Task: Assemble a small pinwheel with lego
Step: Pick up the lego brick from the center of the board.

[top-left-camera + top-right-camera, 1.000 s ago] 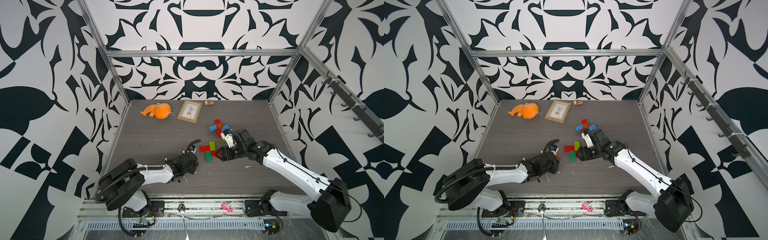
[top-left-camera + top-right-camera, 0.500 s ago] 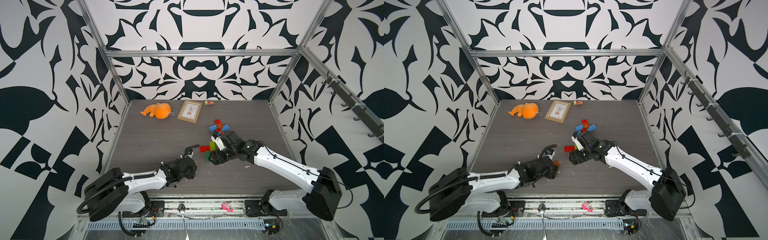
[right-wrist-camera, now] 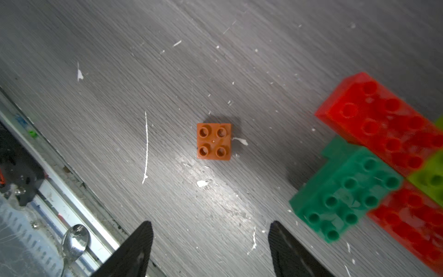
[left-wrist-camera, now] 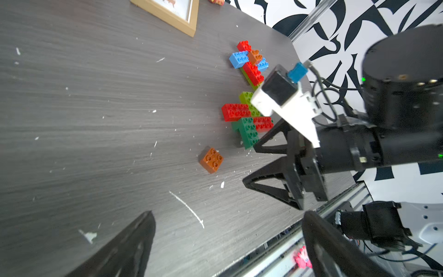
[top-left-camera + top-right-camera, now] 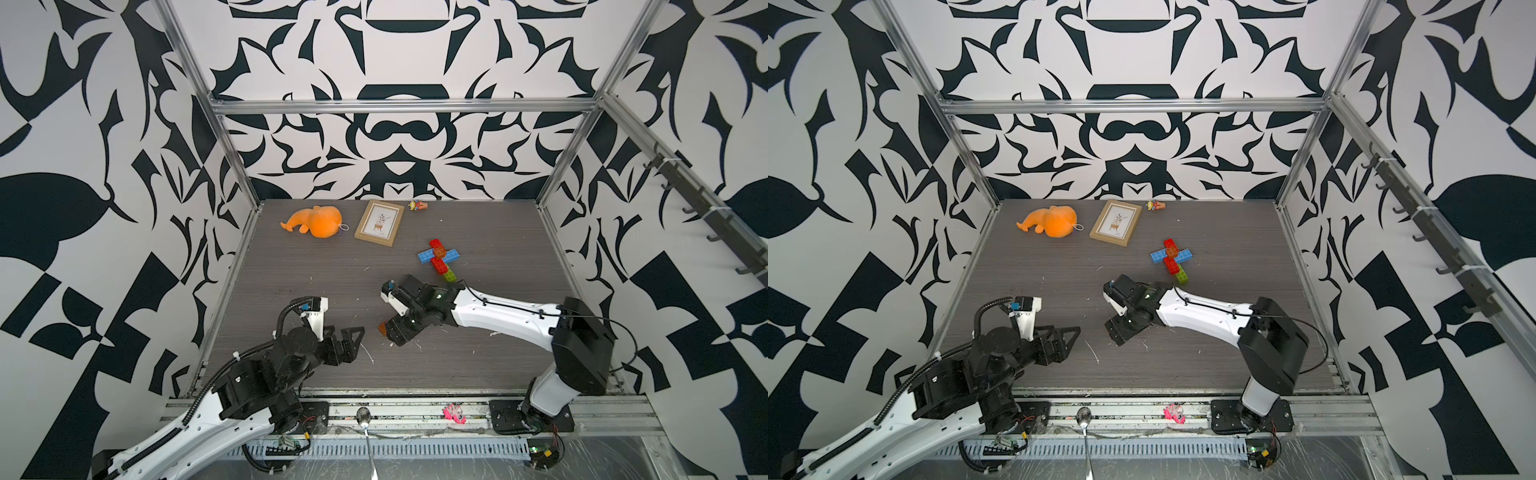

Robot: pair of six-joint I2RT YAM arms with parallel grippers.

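Grey wood-grain table, flecked white: square, glossy four-stud orange-brown brick lying free. Right hand near it, spread, empty; left hand unclenched, empty.

Orange brick beside right hand.

Bare table lies open at lower centre in both top views. A green-and-red brick cluster stands near one side of the orange-brown brick.
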